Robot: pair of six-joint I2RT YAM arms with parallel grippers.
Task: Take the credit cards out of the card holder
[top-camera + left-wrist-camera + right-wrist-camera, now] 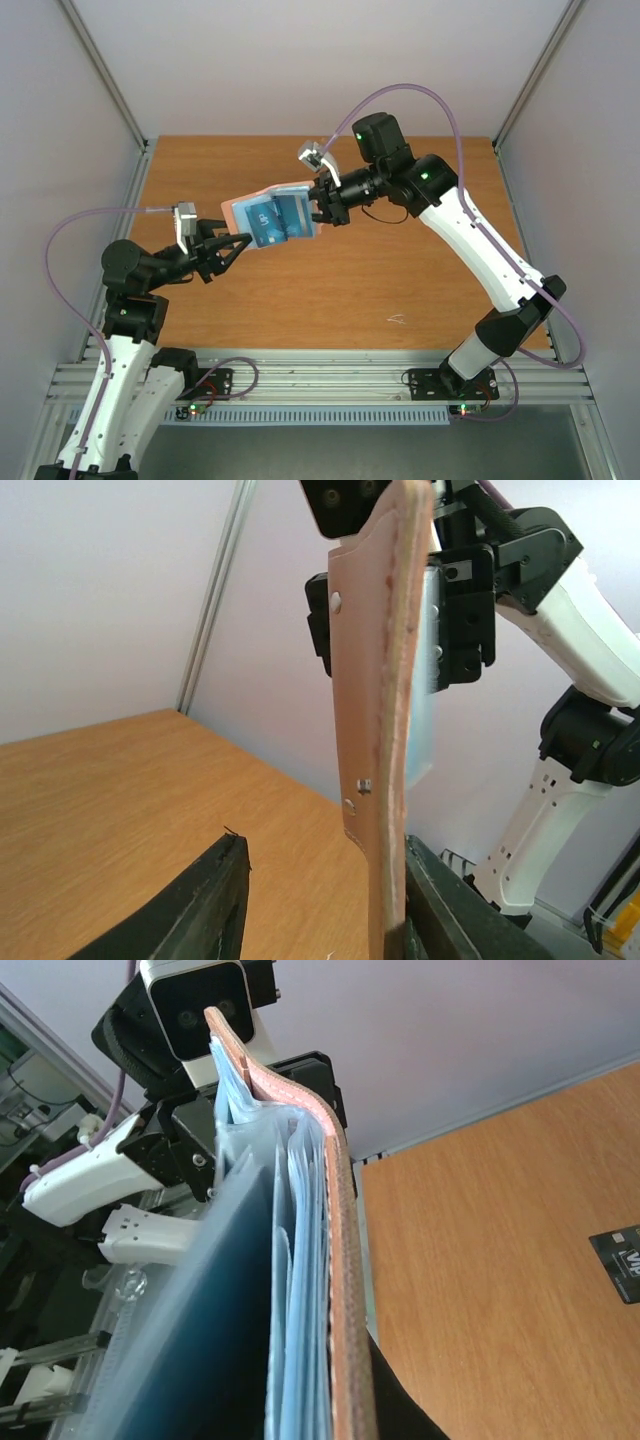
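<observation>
Nearest me, the left gripper [238,248] stands half open and holds nothing. One of its fingers [445,910] touches the lower edge of the card holder [375,700], and the other stands well apart.

The card holder hangs in the air over the left half of the table [400,270], about midway between its near and far edges, spread open with the pinkish outside turned away from me. The right gripper [322,205] is clamped tight on its far-right edge.

I judge the blue card [225,1290] in the pocket to be light, thin, stiff and slick, so I would pinch its exposed edge squarely and pull along the pocket. The holder looks soft and may flex or twist.

A dark card [618,1263] lies flat on the table, but I cannot place it against the edges.
</observation>
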